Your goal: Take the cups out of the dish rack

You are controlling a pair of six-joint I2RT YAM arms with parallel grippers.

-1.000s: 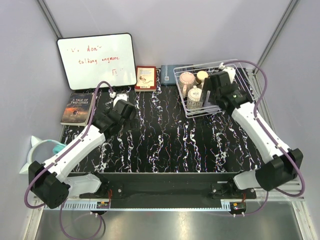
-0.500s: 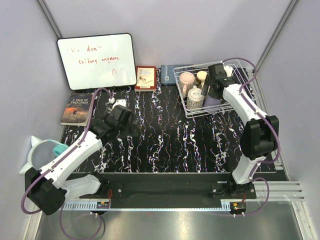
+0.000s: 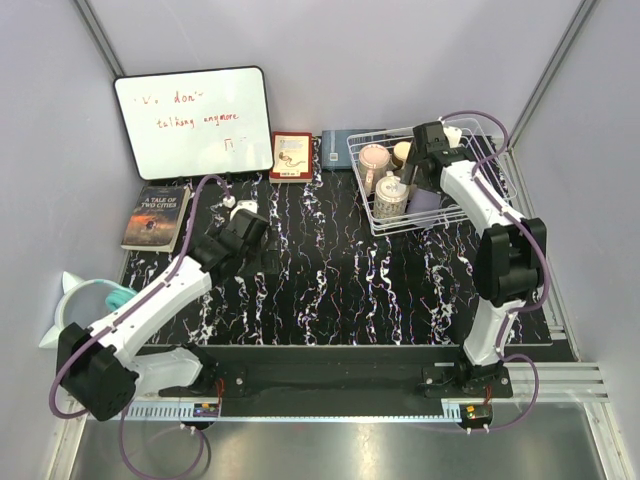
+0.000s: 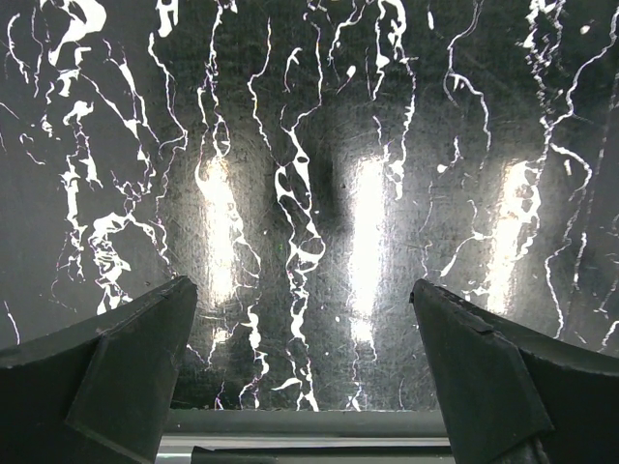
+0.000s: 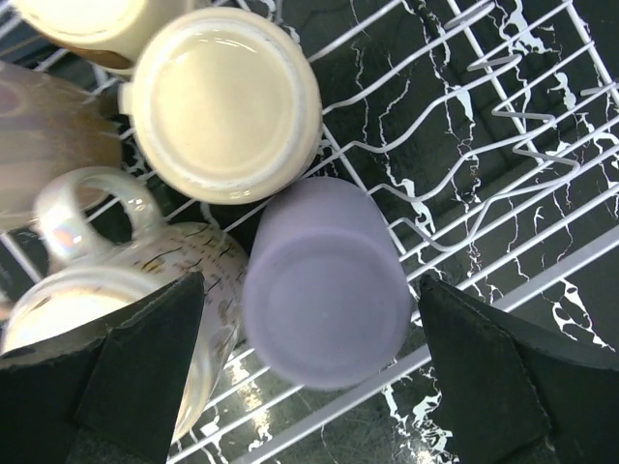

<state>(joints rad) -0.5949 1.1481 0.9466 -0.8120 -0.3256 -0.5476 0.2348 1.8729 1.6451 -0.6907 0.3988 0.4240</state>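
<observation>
The white wire dish rack (image 3: 470, 200) stands at the back right, and its wires (image 5: 503, 116) also show in the right wrist view. In it are a pale pink tumbler (image 3: 374, 158), a cream cup (image 3: 403, 152) and a patterned mug (image 3: 390, 195). My right gripper (image 3: 415, 172) hangs over the rack, open. In the right wrist view its jaws (image 5: 309, 290) stand either side of a lavender cup (image 5: 327, 280) without touching it, beside a cream cup (image 5: 224, 104) and the patterned mug (image 5: 164, 280). My left gripper (image 3: 262, 252) is open and empty (image 4: 305, 290) over the black marbled mat (image 4: 309, 174).
A whiteboard (image 3: 192, 120) leans at the back left, with a red book (image 3: 291, 155) and a blue box (image 3: 340, 148) beside it. A dark book (image 3: 155, 215) lies left of the mat. A white and teal pair of headphones sits at the far left.
My right arm has folded up, its elbow swinging in toward the rack, and its gripper has moved further back over the cups. My left arm has barely shifted.
</observation>
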